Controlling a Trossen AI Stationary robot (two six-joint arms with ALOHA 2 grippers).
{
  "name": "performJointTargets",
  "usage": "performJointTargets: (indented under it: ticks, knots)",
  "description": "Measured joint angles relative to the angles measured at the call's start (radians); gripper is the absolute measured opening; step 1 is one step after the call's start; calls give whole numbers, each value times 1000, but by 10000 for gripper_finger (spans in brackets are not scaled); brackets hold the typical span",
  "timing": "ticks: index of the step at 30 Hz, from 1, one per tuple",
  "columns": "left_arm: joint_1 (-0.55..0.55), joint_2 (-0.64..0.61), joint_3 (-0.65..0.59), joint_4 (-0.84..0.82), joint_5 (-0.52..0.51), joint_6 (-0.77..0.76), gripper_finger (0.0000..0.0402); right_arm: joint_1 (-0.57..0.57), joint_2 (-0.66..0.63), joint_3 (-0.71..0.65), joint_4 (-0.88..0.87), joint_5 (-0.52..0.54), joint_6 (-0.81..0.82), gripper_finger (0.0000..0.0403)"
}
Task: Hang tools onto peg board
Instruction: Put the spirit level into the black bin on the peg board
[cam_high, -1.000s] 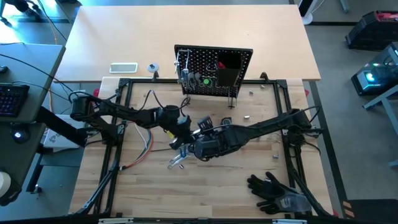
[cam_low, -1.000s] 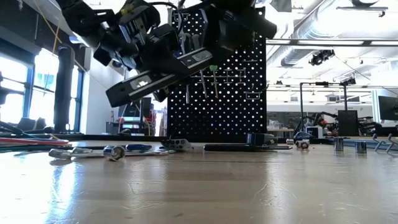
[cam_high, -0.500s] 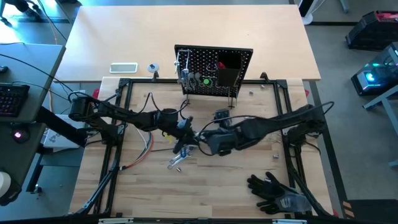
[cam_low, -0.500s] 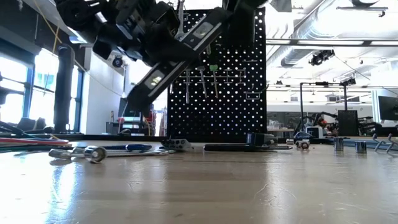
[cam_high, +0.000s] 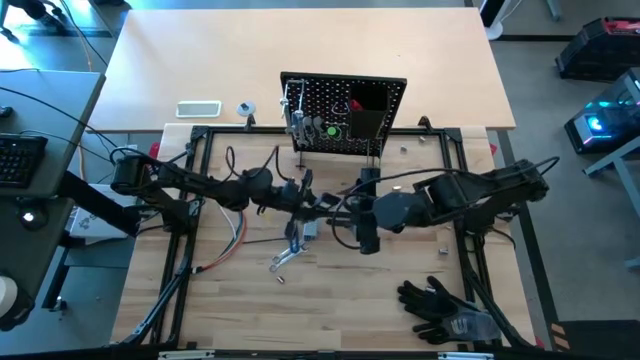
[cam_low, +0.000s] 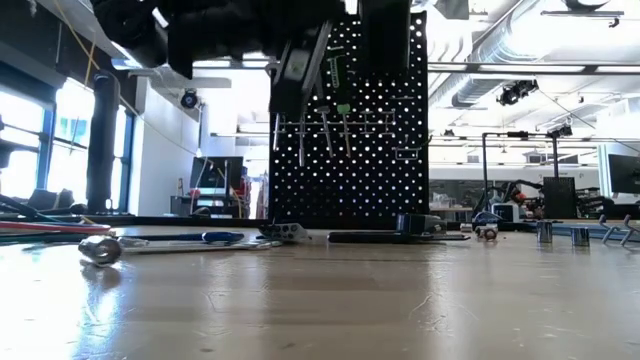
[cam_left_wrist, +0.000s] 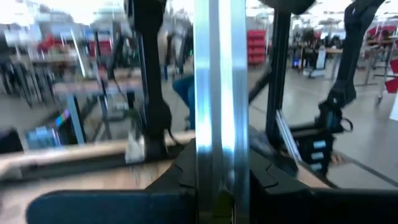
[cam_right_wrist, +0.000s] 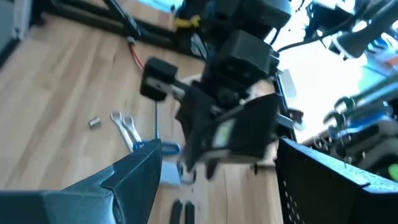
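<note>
The black peg board (cam_high: 345, 115) stands upright at the table's far middle, with several tools hanging on its front (cam_low: 325, 125). My left gripper (cam_high: 305, 208) is near the table's middle, in front of the board, shut on a flat silver tool (cam_left_wrist: 217, 93). My right gripper (cam_high: 366, 240) hovers just right of it, open wide and empty; its spread fingers (cam_right_wrist: 134, 171) frame the left gripper. Silver wrenches (cam_high: 283, 260), a blue-handled driver (cam_low: 215, 238) and a small socket (cam_high: 280, 279) lie on the table below. My left gripper pinches the flat silver tool between its two fingers, at a spot (cam_left_wrist: 217, 186) partly hidden by the gripper's own body. The fingers point level. The tool stands about upright from the hold, lifted clear of the table.
Black gloves (cam_high: 445, 305) lie at the near right. A bundle of coloured wires (cam_high: 235, 235) lies at the left. Small metal parts (cam_high: 397, 186) sit in front of the board. A black frame (cam_high: 200, 135) borders the work area.
My right gripper has risen. My left gripper has lifted a little and tipped its wrist up to level, keeping the silver tool. A small socket has rolled across the table toward the near edge.
</note>
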Motion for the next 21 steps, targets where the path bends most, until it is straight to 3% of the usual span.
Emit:
performJointTargets:
  ticks: [12,16,21]
  knots:
    - [-51,0,136,27,-45,211,40,-62,21,0,274,-74,-111,299]
    - [-57,0,148,28,-65,256,40,-63,23,0,284,-72,-125,252]
    - [-53,0,149,64,-77,263,40,-63,23,0,284,-74,-153,158]
